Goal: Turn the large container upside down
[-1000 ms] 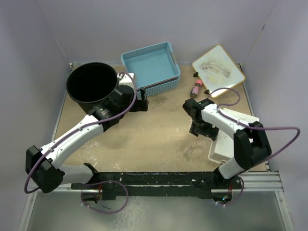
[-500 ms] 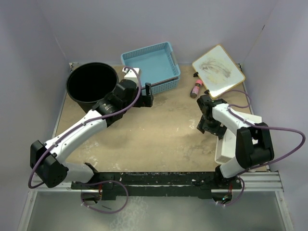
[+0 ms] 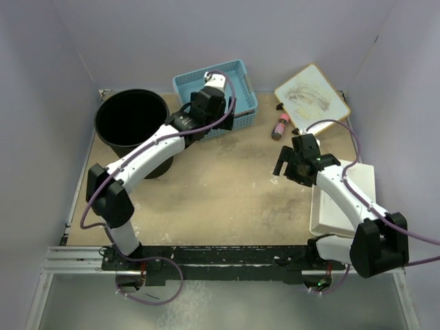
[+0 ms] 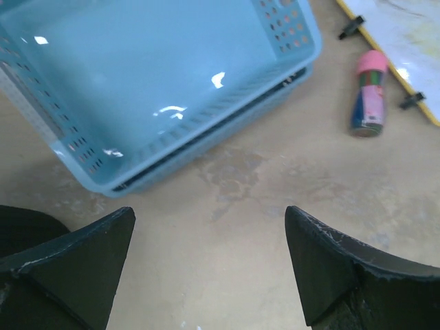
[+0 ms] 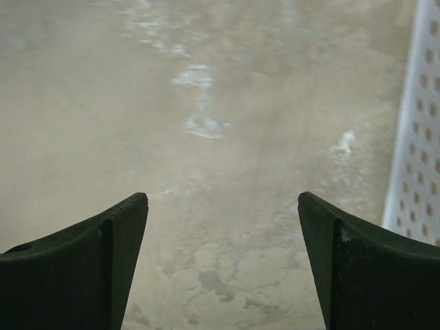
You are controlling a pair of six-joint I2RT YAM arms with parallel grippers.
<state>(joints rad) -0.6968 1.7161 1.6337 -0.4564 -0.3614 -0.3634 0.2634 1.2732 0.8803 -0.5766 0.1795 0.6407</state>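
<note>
1. Black plastic large container (image 3: 132, 124): stands upright, mouth up, at the left rear of the desk (image 3: 227, 192). Nothing grips it.
2. Left claw (image 4: 210, 220): fingers spread wide, nothing between them. A second ago its arm lay close against the container's right side. It has since swung rightward and now hangs by the near edge of the light-blue basket (image 4: 158, 69), apart from the container.
3. Right claw (image 5: 221, 206): wide open and empty above bare desk, just beside the white basket (image 3: 344, 199). It has shifted only a little toward the rear.
4. Assessment: neither claw is now placed to tip the container. The turn is not begun, and a fresh approach to its rim or wall looks necessary.
5. Also present at right rear: pink-capped bottle (image 4: 369, 93) and whiteboard (image 3: 313, 101).
</note>
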